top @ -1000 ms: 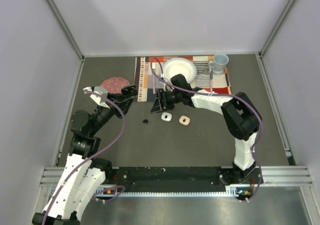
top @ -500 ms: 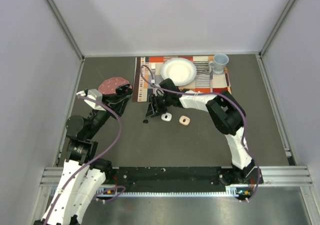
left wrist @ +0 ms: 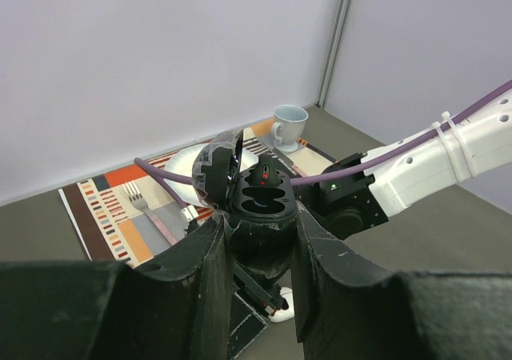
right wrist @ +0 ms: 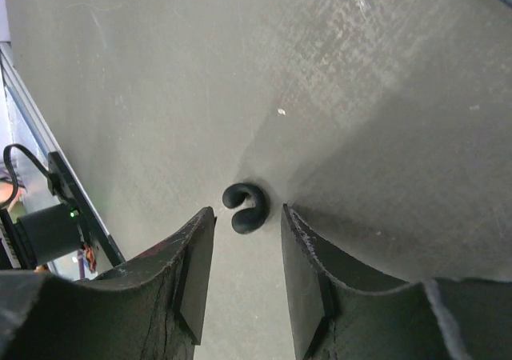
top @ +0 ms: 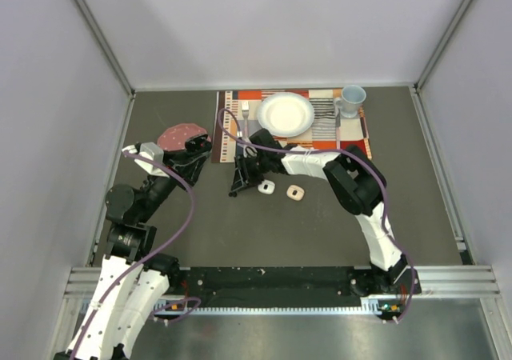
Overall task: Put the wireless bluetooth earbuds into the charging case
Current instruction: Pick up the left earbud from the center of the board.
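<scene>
1. One black earbud (right wrist: 244,208), a small curled shape, lies on the grey counter (right wrist: 160,72) in the gap between the right fingers (right wrist: 192,272). They stand apart on either side of it, and neither pad is seen touching it.
2. From above, that bud is lost in the dark under the end of the right arm (top: 316,162), which reaches low over the counter.
3. The left fingers (left wrist: 200,288) are closed on the black charging case (left wrist: 260,204), held off the counter with its lid (left wrist: 220,168) swung up. Two wells and a red light show inside; whether either well holds a bud cannot be told.
4. Just beside the right fingers lie a small white piece (top: 266,186) and a pale pink piece (top: 295,193), apart from each other — both small rounded squares.
5. Behind them, a striped placemat (top: 226,102) carries a white plate (top: 286,114), a mug (top: 352,98) and a fork (left wrist: 148,214). In the left wrist view the case hides most of the plate.
6. A round reddish disc (top: 178,134) lies beside the left fingers — its near edge is covered by them.
</scene>
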Robot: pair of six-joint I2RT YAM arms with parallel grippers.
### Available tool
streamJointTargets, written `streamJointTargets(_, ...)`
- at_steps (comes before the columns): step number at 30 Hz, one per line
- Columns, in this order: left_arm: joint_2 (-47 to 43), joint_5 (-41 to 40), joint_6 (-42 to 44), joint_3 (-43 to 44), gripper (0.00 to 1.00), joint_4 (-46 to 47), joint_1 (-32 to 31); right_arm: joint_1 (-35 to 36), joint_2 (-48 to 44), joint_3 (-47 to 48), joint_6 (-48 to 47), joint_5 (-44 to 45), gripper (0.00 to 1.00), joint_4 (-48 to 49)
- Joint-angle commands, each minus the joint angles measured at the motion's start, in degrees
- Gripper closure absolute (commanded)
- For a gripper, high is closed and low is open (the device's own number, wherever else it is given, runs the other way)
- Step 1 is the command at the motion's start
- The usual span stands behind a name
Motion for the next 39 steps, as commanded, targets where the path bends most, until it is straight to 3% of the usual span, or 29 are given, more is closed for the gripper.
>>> streamJointTargets(1,-0.15,-0.32,-0.65,1.21,1.0,2.25,0.29,0.99,2.16,2.24,-0.82,1.93,0.6,-0.41)
streamJointTargets(22,-0.5,-0.58,-1.62,-0.19,1.0,2.69,0.29,2.75,2.96,-3.65,-3.19,7.47,0.72,-1.02)
streamJointTargets(39,0.38,-0.05,-2.41,-0.9,1.0,3.75,0.29,2.75,1.11,-6.2,-4.33,4.84,0.79,1.79)
